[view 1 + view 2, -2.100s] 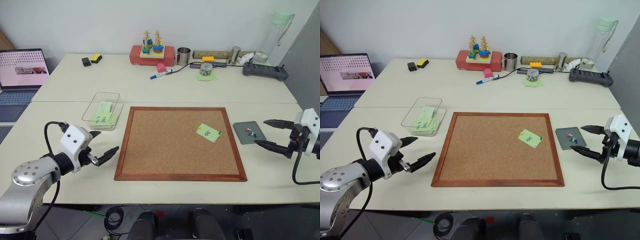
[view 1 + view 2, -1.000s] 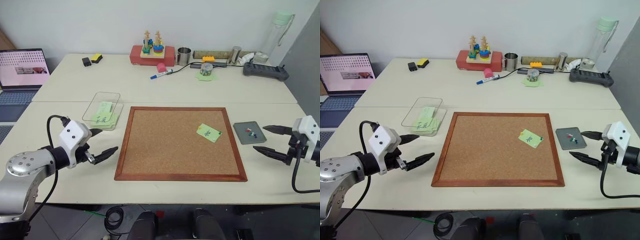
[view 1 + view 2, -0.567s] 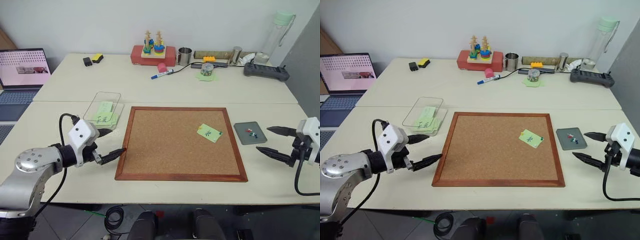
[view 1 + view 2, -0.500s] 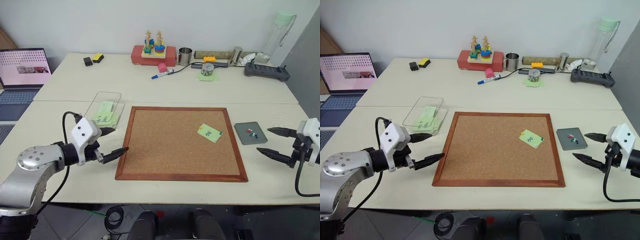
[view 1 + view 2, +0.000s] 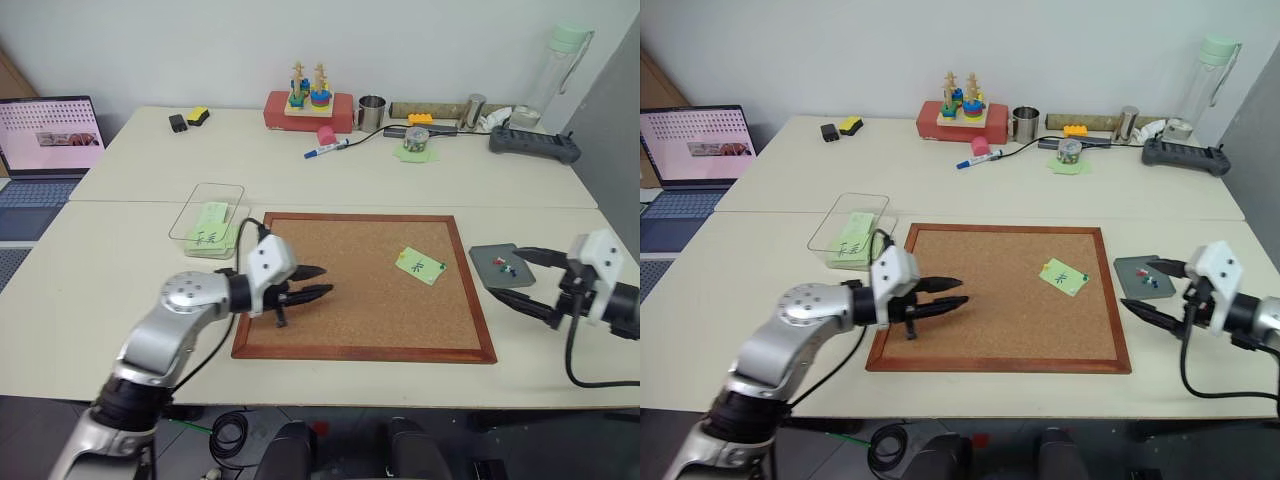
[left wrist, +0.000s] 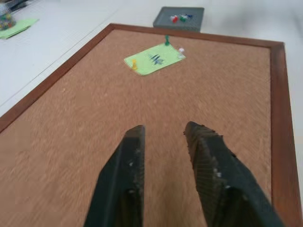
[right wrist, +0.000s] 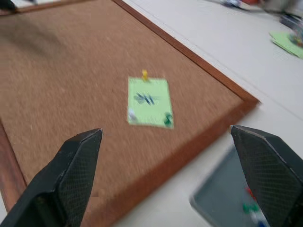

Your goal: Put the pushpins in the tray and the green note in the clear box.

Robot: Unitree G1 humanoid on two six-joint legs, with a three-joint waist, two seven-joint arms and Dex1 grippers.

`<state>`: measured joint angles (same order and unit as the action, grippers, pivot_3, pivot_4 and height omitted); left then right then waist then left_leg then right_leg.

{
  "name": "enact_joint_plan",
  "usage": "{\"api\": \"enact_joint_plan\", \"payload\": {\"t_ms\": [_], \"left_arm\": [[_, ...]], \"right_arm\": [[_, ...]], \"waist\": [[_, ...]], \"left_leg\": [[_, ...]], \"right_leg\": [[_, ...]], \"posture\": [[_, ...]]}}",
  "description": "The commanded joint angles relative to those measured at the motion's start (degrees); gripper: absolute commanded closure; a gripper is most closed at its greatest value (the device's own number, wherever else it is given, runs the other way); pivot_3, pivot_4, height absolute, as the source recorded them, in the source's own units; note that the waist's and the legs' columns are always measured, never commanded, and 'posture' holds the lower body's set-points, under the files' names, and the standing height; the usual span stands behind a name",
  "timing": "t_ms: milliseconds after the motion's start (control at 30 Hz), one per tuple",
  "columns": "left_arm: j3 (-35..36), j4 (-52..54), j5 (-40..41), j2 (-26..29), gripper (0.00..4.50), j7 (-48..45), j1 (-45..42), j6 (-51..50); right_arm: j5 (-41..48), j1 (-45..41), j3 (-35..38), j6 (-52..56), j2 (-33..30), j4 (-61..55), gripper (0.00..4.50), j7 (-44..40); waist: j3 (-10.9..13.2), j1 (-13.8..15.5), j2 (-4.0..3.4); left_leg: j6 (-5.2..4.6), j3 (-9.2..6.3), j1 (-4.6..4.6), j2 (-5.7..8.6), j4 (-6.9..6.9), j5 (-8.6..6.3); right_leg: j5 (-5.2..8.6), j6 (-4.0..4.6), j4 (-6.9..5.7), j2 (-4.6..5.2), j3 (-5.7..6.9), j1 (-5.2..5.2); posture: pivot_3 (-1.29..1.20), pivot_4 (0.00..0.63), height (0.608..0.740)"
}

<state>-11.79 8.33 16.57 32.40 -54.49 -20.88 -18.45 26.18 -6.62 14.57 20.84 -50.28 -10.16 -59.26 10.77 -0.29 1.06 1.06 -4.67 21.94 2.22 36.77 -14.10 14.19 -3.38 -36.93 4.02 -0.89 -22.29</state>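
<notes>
The green note [image 5: 420, 265] lies on the right half of the corkboard [image 5: 360, 310], held by three pushpins: yellow [image 6: 134, 64], green [image 6: 166, 40] and white [image 6: 181, 49]. My left gripper [image 5: 322, 280] hovers low over the board's left part, pointing toward the note, open by a narrow gap with nothing between its fingers. The dark-grey tray [image 5: 487, 272], right of the board, holds red, green and blue pushpins [image 5: 502, 265]. My right gripper [image 5: 507, 273] stands wide open at the tray's right side. The clear box [image 5: 215, 188], left of the board's far corner, holds green notes.
A laptop [image 5: 45, 135] sits at the far left. Along the back stand a red block with ring toys [image 5: 305, 105], a metal cup [image 5: 368, 112], a marker [image 5: 322, 150], a tape roll on another green note [image 5: 412, 145], a bottle [image 5: 552, 75] and a black controller [image 5: 532, 143].
My left gripper has swung right, from the table beside the board's left frame to over the cork, and its fingers have narrowed. My right gripper has shifted left to the tray, still open.
</notes>
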Motion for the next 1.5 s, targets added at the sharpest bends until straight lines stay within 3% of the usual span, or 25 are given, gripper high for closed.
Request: {"api": "enact_joint_plan", "payload": {"t_ms": [33,133,433,800,1500], "left_arm": [[-1.34,-7.37,-3.59,-3.34,4.05,1.27,-2.13,6.23],[-1.7,-14.05,-5.37,-6.35,4.48,2.45,-3.21,9.61],[-2.16,-21.93,-7.45,-9.25,4.48,1.01,-3.32,12.96],[-2.21,-20.0,-8.42,-9.13,4.48,1.2,-2.28,12.13],[-2.25,-17.19,-9.47,-8.98,4.5,1.21,-1.28,10.78]], "right_arm": [[-0.38,-5.4,-4.33,2.21,1.28,-0.97,0.0,1.18],[-3.68,-11.38,-10.31,4.01,2.79,1.11,0.0,2.54],[-15.29,-26.89,-23.21,-0.02,11.03,16.6,0.0,5.02],[-20.42,-32.58,-25.22,-10.16,16.41,33.2,0.0,3.82],[-19.88,-34.43,-23.95,-12.62,19.08,39.05,3.94,1.91]], "waist": [[0.0,0.04,0.0],[0.0,0.06,0.0],[-0.01,-0.01,0.0],[-0.02,-0.05,-0.01],[-0.02,-0.3,-0.02]], "left_leg": [[0.0,-0.03,0.03,0.0,0.0,0.0],[0.0,-0.08,0.07,0.01,0.02,0.0],[0.01,-0.12,0.09,0.05,0.07,0.01],[0.0,-0.11,0.07,0.08,0.09,0.01],[0.0,-0.13,0.05,0.08,0.09,0.01]], "right_leg": [[0.0,0.0,0.0,0.0,0.02,-0.01],[0.0,0.01,-0.01,0.0,0.05,-0.04],[-0.02,0.01,-0.05,0.01,0.07,-0.07],[-0.07,-0.04,-0.08,0.02,0.06,-0.05],[-0.07,-0.03,-0.11,0.01,0.05,-0.05]], "posture": [[0.0,0.15,0.74],[0.0,0.15,0.74],[0.0,0.15,0.74],[0.0,0.15,0.74],[0.0,0.15,0.74]]}}
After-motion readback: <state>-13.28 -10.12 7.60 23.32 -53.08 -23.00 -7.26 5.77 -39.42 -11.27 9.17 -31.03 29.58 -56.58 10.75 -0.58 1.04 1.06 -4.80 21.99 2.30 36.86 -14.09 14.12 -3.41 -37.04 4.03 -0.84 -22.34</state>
